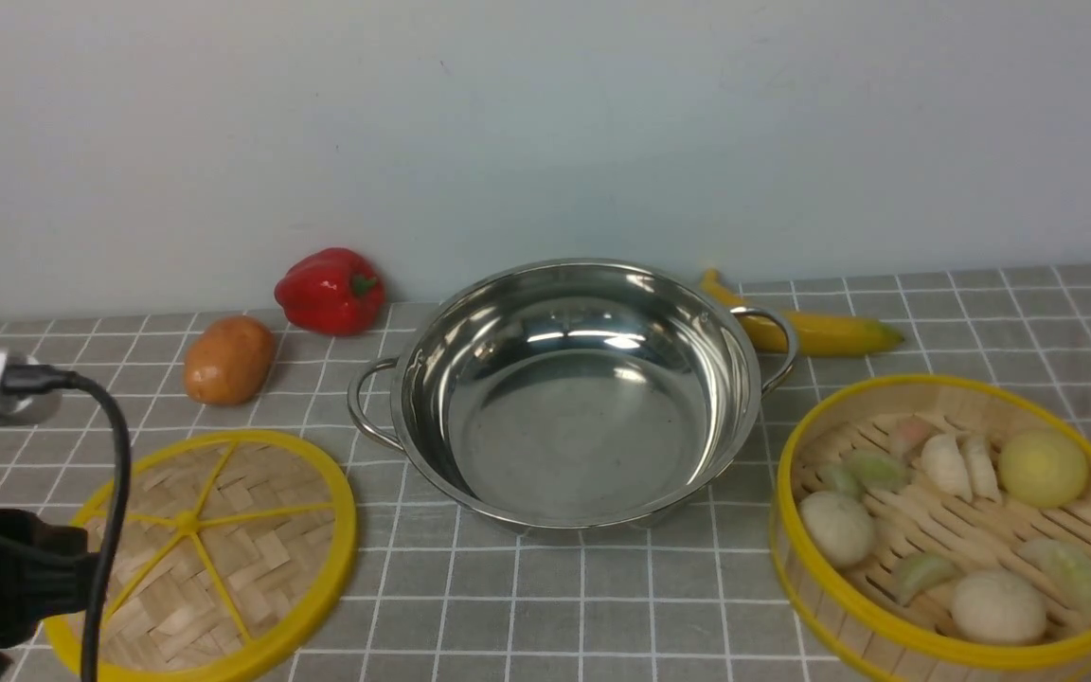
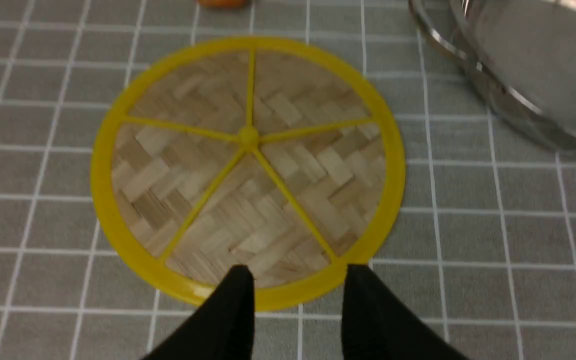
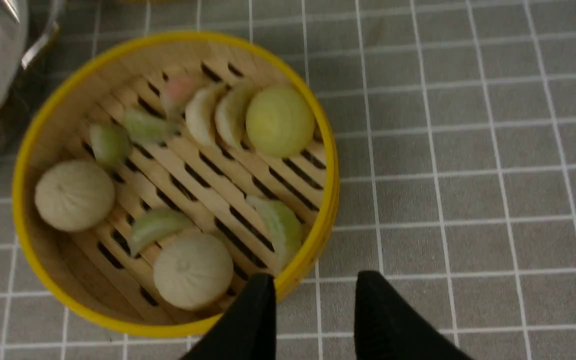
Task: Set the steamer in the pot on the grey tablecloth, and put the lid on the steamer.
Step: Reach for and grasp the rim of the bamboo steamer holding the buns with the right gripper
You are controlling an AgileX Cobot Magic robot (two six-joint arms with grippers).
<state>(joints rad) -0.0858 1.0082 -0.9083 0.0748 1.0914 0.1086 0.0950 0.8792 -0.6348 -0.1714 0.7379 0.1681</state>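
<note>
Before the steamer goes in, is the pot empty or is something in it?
Empty. The pot shows only bare shiny steel inside; the steamer sits outside it.

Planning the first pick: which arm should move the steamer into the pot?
Right, I'd say. The right gripper hangs open well above and short of the steamer, which sits right of the pot. The left gripper is over the lid, left of the pot.

You'll see a red pepper (image 1: 330,290) near the wall (image 1: 545,123), a potato (image 1: 228,360) just beside it, a banana (image 1: 815,330) further right, and buns (image 1: 836,527) with dumplings (image 1: 945,464) near right.
</note>
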